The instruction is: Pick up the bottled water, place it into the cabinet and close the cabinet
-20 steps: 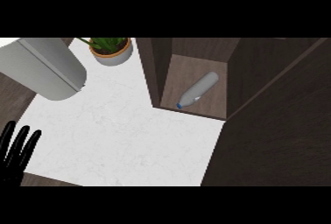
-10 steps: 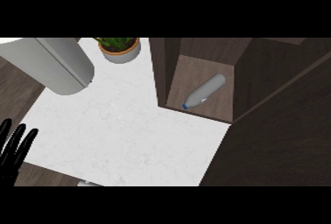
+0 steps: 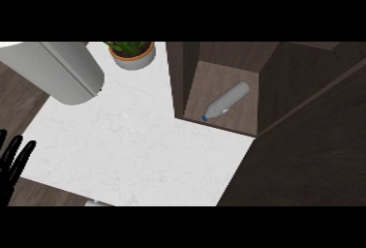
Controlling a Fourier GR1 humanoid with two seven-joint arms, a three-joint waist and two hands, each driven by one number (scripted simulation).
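Note:
The water bottle [image 3: 226, 101] lies on its side on the cabinet's shelf [image 3: 239, 118], blue cap toward the front edge. The dark wooden cabinet [image 3: 300, 121] fills the right of the head view, its compartment standing open. My left hand [image 3: 13, 164] shows at the left edge, fingers straight and pointing up, far from the bottle and touching nothing. My right hand does not show anywhere.
A large grey cylinder [image 3: 61, 70] stands at the counter's back left. A potted plant [image 3: 132, 52] stands behind it near the cabinet's left wall. White counter [image 3: 136, 150] spreads between them, with dark floor beyond its left edge.
The view has shifted, so the cabinet, bottle and plant sit further right in the picture. The left hand has slid slightly higher and closer to the left edge. The bottle lies as before.

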